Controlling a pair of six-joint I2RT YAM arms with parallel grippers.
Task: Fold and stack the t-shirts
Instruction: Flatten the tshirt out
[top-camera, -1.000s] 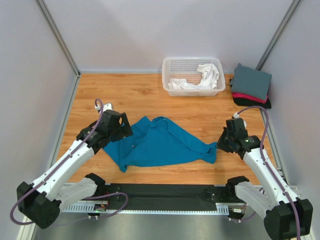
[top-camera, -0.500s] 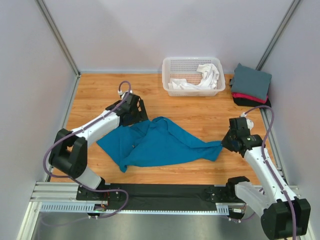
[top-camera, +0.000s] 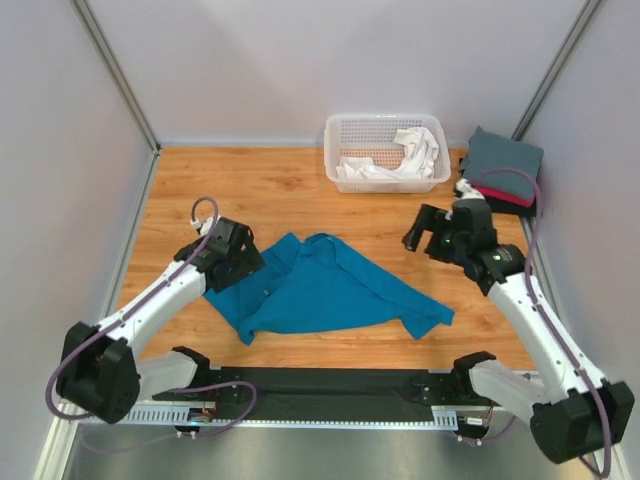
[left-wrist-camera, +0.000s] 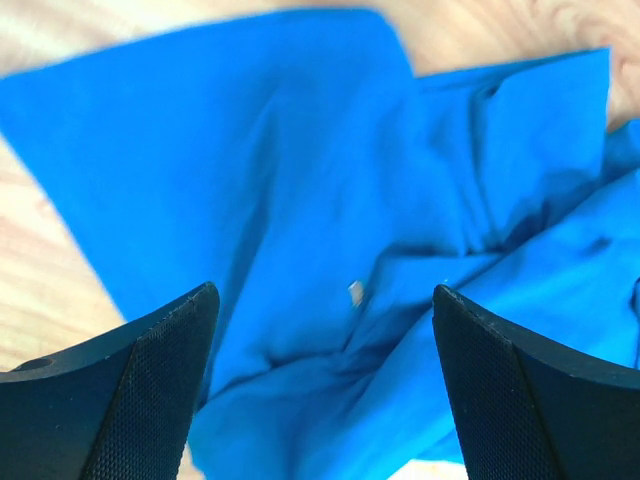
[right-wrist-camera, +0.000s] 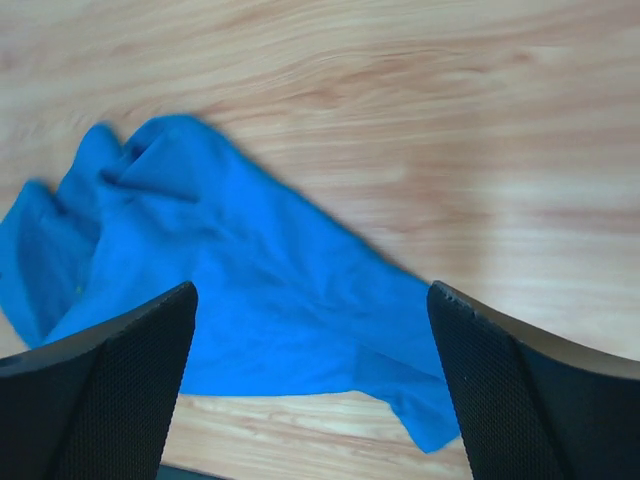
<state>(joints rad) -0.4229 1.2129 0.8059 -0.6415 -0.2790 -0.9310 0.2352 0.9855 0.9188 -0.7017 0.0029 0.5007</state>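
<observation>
**Left gripper** (left-wrist-camera: 320, 300): the jaws stand wide open and hold nothing. The blue shirt (top-camera: 320, 290) lies crumpled directly below and between them, with several overlapping folds crossing the gap.

Risk: closing here may pinch two or more layers together. A lift would then bunch the cloth instead of spreading it.

**Right gripper** (right-wrist-camera: 310, 295): the jaws stand wide open and empty, raised clear of the cloth. One corner of the shirt lies below the jaws, close to one finger. Bare table (right-wrist-camera: 480, 150) lies beyond the tips.

Risk: a descent slightly off the edge closes on wood, or on a thin corner that slips out.

**Both grippers:** unequal pulls may drag the shirt askew and spoil the fold line. The folded shirts (top-camera: 505, 160) lie close by, behind the right jaws.
</observation>
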